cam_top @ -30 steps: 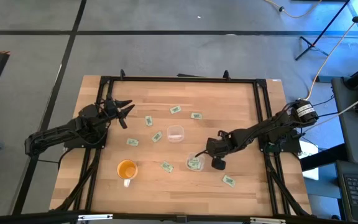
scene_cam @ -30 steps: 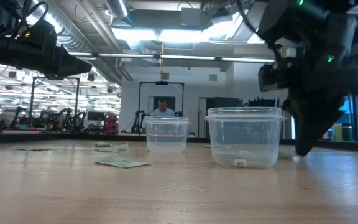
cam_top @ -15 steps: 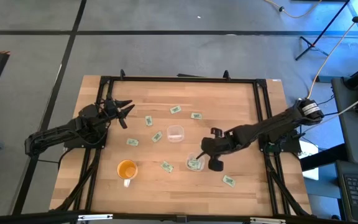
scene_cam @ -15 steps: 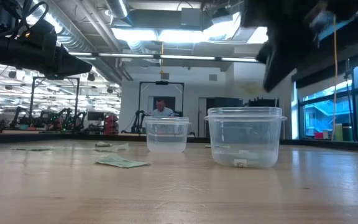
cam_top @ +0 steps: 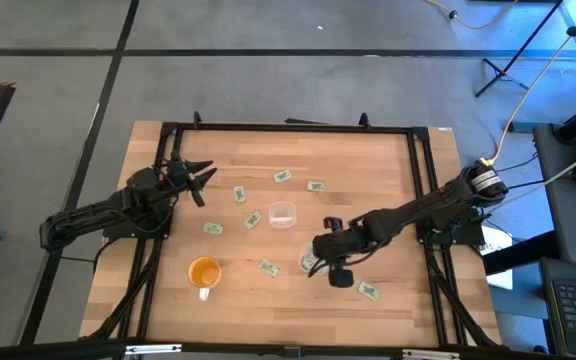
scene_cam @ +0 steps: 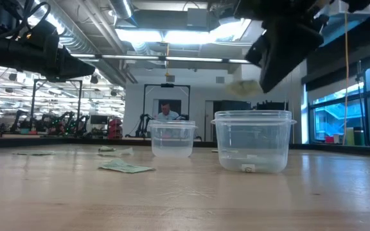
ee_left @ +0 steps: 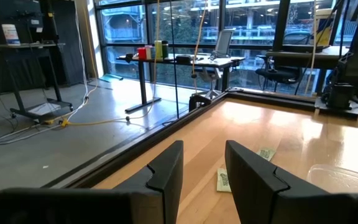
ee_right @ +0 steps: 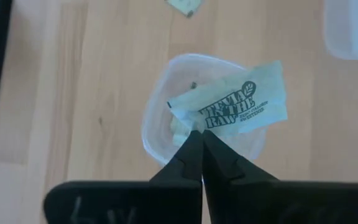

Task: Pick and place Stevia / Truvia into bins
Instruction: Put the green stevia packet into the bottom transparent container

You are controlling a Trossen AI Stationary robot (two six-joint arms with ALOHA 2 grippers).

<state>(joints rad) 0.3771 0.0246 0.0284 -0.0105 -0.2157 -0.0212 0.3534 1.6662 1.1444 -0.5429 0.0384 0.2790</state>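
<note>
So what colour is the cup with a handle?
Orange, shown best in the high view.

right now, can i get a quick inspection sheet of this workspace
surface: wooden table, black frame.
job's things: Stevia packet pinched over the near clear cup; far clear cup looks empty; loose packets scattered.
clutter: orange cup.
grippers: right tool shut on the packet above the cup; left tool open, waiting at the left edge.
cables: cable right of the table.
surroundings: a person far behind.
</note>
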